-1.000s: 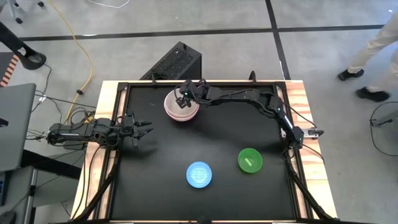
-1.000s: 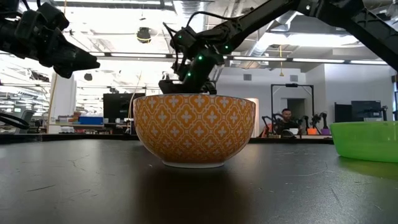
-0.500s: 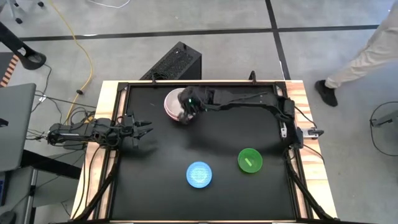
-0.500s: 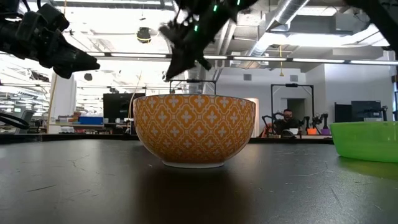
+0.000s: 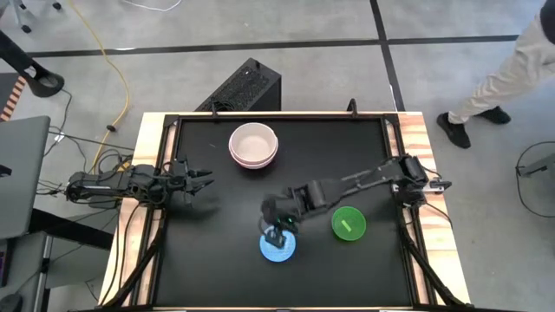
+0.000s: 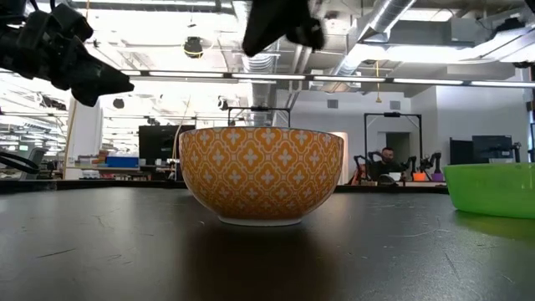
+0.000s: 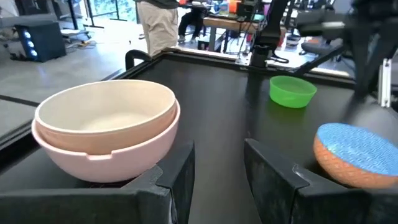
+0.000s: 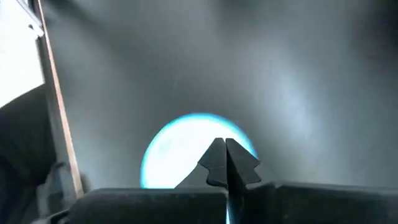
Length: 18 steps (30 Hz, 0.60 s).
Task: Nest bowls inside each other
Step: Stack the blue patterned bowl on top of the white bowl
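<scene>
A beige bowl (image 5: 252, 139) sits nested in a pink bowl (image 7: 118, 155) at the table's far middle. A light blue bowl (image 5: 277, 245), orange-patterned on the outside (image 6: 262, 174), stands near the front, and a green bowl (image 5: 349, 223) stands to its right. My right gripper (image 5: 280, 230) hangs shut above the blue bowl (image 8: 186, 149), well clear of its rim in the low view. My left gripper (image 5: 203, 181) waits open at the table's left, level, pointing right, past the near side of the nested pair.
A raised black frame (image 5: 260, 118) rims the black table. Bare tabletop lies between the nested pair and the two single bowls. A person's legs (image 5: 512, 74) show on the floor beyond the table's far right corner.
My right gripper has swung from over the nested bowls at the far side toward the table's near edge, rising and tipping more downward, and now hangs over the blue bowl. It has stayed shut. No bowl has moved.
</scene>
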{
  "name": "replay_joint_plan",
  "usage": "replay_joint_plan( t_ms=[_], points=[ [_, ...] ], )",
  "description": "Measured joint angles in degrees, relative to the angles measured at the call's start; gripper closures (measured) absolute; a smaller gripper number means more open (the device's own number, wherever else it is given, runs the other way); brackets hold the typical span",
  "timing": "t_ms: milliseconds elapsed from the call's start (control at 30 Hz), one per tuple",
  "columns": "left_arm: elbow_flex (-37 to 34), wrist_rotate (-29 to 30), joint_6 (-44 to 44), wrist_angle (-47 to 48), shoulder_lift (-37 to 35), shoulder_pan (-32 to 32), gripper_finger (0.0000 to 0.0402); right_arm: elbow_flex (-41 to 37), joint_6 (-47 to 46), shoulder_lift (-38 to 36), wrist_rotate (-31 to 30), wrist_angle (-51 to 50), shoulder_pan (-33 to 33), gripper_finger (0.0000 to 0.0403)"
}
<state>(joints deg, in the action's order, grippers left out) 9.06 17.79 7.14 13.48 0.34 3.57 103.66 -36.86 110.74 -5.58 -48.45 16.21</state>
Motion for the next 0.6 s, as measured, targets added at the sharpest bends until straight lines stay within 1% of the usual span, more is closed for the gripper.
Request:
replay_joint_plan(
  t_ms=[167,300,400,600],
  points=[
    [0.0,-1.0,1.2,0.2,0.0,0.0,0.0274,0.0,-9.5,0.2,-0.2,-2.5,5.4,0.0395],
    [0.0,-2.5,3.2,1.1,0.0,0.0,0.0274,0.0,-15.3,1.1,-0.5,-2.7,7.6,0.0378],
    [0.0,-2.6,4.6,2.2,0.0,0.0,0.0274,0.0,-18.6,2.0,-3.5,-3.1,7.7,0.0356],
    [0.0,-2.5,7.9,6.1,0.0,0.0,0.0274,0.0,-19.1,2.1,-7.4,-7.7,6.3,0.0293]
  ],
)
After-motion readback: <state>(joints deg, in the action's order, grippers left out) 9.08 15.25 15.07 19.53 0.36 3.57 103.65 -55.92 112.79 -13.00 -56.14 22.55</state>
